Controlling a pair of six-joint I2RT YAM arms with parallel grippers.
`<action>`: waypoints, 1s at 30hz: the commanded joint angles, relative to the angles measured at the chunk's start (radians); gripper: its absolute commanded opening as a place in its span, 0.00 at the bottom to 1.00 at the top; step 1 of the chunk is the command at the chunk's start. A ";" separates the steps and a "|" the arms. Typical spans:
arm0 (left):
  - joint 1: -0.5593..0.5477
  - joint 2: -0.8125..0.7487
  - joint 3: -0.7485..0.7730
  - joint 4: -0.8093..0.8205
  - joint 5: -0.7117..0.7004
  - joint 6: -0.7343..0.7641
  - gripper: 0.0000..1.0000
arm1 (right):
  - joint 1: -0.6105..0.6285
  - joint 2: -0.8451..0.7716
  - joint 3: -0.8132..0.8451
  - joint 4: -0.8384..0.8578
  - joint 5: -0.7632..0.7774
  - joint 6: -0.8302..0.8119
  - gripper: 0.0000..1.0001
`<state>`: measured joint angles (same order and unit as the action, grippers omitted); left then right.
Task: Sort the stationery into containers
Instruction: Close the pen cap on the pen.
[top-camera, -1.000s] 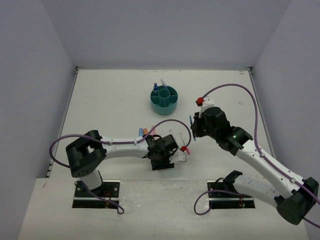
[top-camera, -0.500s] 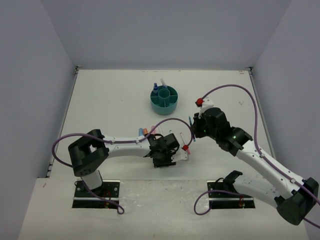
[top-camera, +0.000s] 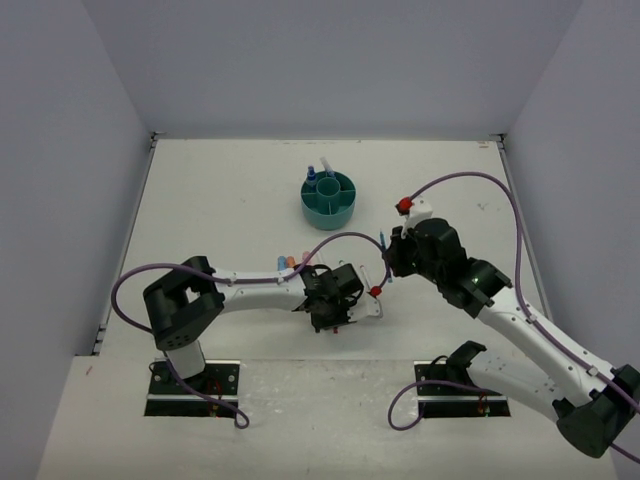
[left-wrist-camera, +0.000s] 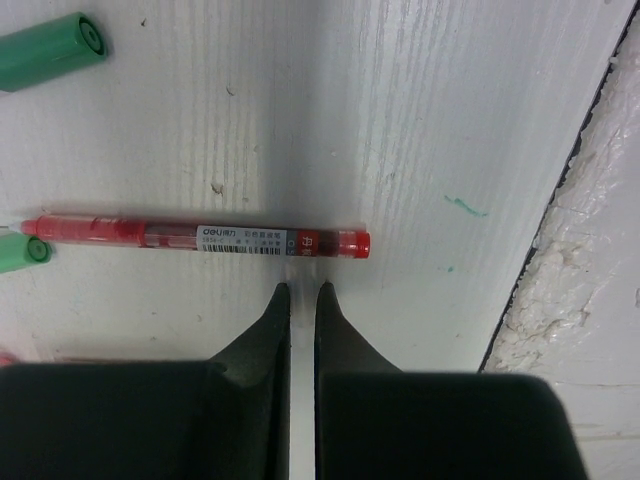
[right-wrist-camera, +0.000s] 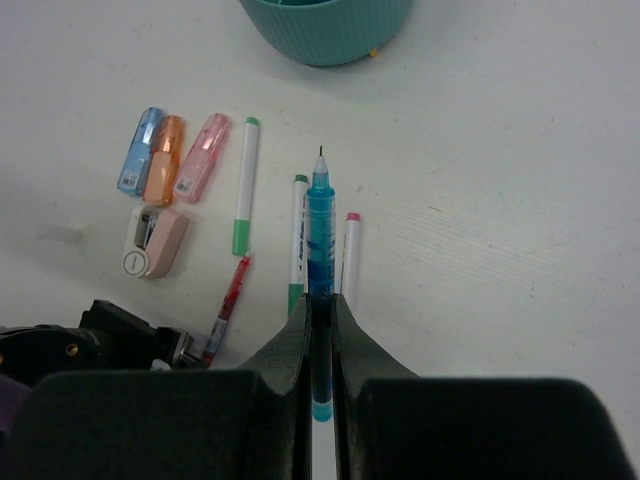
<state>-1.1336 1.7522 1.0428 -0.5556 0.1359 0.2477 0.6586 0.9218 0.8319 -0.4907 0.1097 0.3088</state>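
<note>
A red pen lies crosswise on the white table just ahead of my left gripper. That gripper is shut with nothing between its fingers, and its tips stop just short of the pen. My right gripper is shut on a blue pen, held above the table with its tip towards the teal organiser. Below it lie two white pens with green caps, a pink-capped pen, and blue, orange and pink markers. The organiser holds several items.
A small pink-and-white stapler lies beside the markers. The table's near edge runs just right of the left gripper, with rough white board beyond it. Grey walls enclose the table on three sides.
The left gripper's jaws have closed and its arm has crept right, toward the red pen. The right arm has shifted slightly with the blue pen still in its grip.
</note>
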 joint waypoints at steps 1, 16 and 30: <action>-0.002 0.007 -0.040 -0.043 -0.010 -0.033 0.00 | -0.004 -0.043 -0.013 0.049 -0.002 -0.014 0.00; 0.012 -0.409 -0.019 -0.006 -0.401 -0.296 0.00 | -0.004 -0.192 -0.067 0.136 -0.020 -0.010 0.00; 0.049 -0.769 0.021 0.291 -0.788 -0.940 0.00 | 0.082 -0.331 -0.302 0.692 -0.553 0.225 0.00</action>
<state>-1.0895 1.1591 1.1192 -0.5108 -0.5082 -0.4032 0.6689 0.5352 0.5775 -0.0544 -0.2971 0.4212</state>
